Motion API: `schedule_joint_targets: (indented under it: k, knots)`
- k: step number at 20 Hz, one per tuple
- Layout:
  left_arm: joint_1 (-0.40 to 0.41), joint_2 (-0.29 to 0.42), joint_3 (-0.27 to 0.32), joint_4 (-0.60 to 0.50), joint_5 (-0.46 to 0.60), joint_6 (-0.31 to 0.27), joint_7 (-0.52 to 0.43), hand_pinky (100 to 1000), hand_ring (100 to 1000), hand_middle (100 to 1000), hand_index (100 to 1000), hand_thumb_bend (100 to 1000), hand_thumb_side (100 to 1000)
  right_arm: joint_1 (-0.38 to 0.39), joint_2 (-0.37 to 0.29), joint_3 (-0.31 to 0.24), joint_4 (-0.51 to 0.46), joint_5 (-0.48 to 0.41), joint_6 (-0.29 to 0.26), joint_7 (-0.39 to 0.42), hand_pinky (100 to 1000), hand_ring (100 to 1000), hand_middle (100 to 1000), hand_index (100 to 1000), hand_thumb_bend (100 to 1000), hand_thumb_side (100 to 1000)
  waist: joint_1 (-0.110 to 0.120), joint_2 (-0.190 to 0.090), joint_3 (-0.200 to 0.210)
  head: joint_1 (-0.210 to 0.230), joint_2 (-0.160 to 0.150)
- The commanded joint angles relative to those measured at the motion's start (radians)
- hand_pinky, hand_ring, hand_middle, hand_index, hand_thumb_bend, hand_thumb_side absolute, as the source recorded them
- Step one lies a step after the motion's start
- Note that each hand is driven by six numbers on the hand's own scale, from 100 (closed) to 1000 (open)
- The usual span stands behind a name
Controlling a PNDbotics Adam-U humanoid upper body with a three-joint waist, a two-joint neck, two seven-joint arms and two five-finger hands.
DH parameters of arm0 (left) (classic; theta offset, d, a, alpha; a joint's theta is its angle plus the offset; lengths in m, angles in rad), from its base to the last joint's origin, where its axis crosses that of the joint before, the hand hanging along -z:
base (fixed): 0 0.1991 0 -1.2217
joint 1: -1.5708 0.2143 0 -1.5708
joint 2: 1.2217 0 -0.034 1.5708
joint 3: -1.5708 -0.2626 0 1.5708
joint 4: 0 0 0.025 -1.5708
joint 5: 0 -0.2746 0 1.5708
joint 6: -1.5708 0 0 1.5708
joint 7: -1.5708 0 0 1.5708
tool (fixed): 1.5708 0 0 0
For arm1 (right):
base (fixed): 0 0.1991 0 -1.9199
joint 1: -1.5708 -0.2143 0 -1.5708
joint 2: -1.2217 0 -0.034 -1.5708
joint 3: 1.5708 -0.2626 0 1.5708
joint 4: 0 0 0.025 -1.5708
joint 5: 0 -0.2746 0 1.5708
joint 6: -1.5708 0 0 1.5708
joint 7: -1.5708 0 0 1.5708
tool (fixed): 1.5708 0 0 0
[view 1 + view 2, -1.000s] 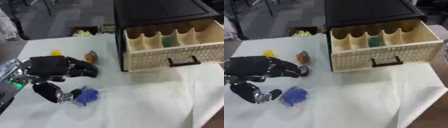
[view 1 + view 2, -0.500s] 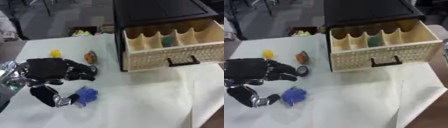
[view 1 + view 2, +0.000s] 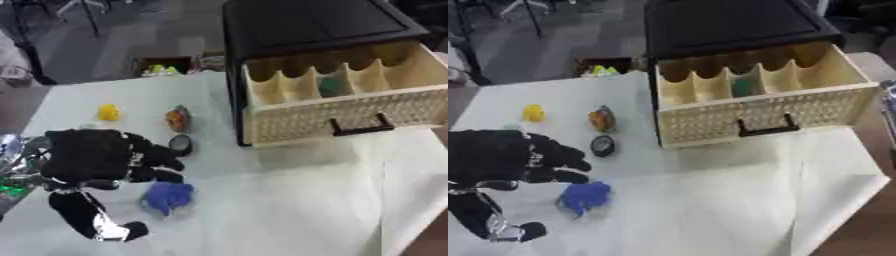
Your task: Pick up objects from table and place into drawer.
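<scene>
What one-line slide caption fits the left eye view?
Robot's left hand hovers open beside a blue object; cream drawer stands open.

On the table [image 3: 289, 210], 4 small objects [image 3: 168, 196] lie left of the open drawer [image 3: 346, 102].

Even, bright indoor light with soft shadows; both views are blurred throughout.

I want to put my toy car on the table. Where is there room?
The white cloth in front of the drawer, out to the table's right edge, is bare. It is crowded on the left, where the left hand reaches over the blue thing, by the yellow, orange and dark round things.
</scene>
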Motion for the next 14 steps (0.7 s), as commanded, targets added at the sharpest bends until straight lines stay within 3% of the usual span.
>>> schedule_joint_targets:
  k: [1,14]
  knots:
    - [-0.001,0.047,0.01,-0.018,-0.036,-0.294,-0.262,808,971,933,1000,328,1000,-0.012,-0.014,-0.011,-0.014,-0.005,0.002,-0.001,394,545,492,704,105,609,-0.003,-0.018,-0.001,-0.004,-0.014]
    - [0.07,0.087,0.016,0.034,-0.199,-0.294,-0.148,748,896,864,1000,376,1000,-0.012,-0.011,-0.014,-0.014,-0.007,0.003,-0.004,393,544,491,703,103,609,-0.009,-0.016,-0.001,-0.003,-0.014]
